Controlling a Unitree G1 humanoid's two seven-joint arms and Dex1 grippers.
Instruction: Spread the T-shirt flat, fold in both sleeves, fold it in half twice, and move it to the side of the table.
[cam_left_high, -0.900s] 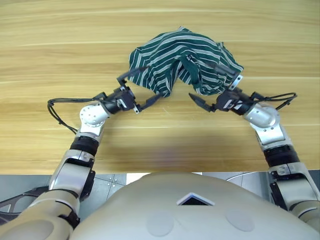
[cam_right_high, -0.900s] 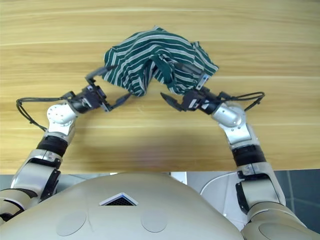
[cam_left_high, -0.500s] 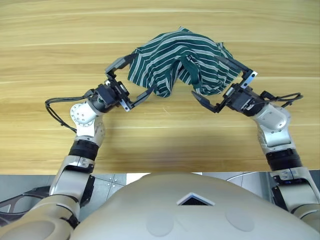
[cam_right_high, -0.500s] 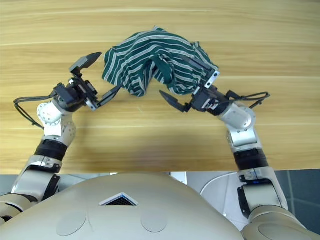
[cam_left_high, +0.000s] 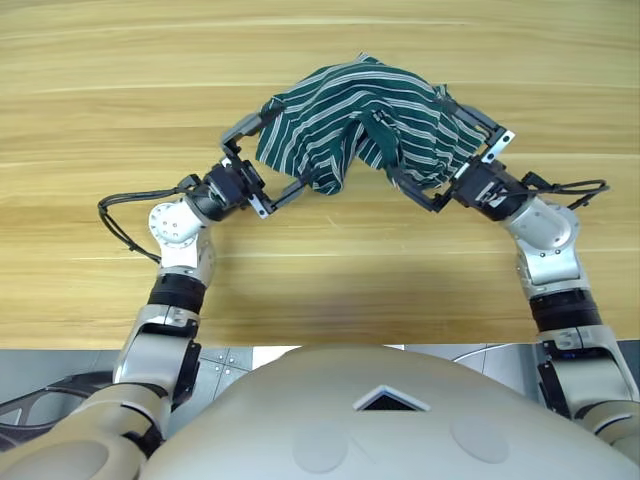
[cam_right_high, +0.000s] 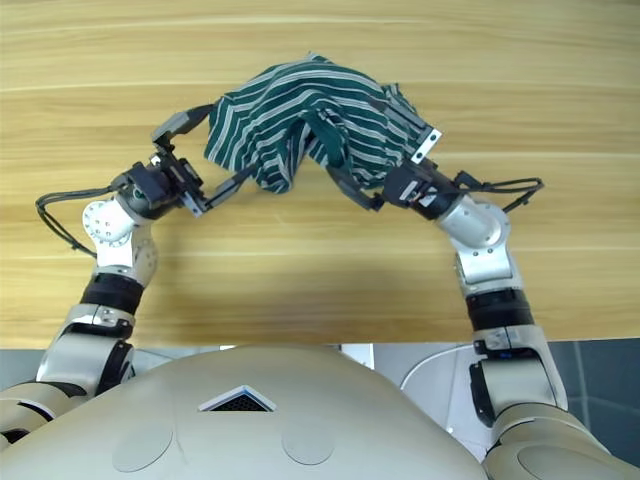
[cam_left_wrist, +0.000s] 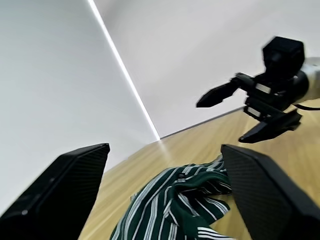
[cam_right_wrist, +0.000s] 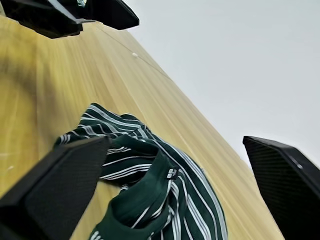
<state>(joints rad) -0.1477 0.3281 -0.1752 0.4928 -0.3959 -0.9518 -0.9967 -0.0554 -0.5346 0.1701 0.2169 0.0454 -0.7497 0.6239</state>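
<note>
The crumpled T-shirt (cam_left_high: 360, 120) lies heaped mid-tabletop (cam_left_high: 120, 60), its long run left to right, with the left tool (cam_left_high: 290, 147) at its near-left edge and the right tool (cam_left_high: 418, 135) at its near-right edge — both spread wide, hovering above the cloth — so neither arm is nearer.

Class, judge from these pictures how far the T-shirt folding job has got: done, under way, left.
Done: nothing; the T-shirt lies crumpled in a heap on the table. In hand: the left hand and right hand, both open, hover above its near edges without gripping. Left: spreading flat, both sleeves, two half-folds, moving aside.
</note>
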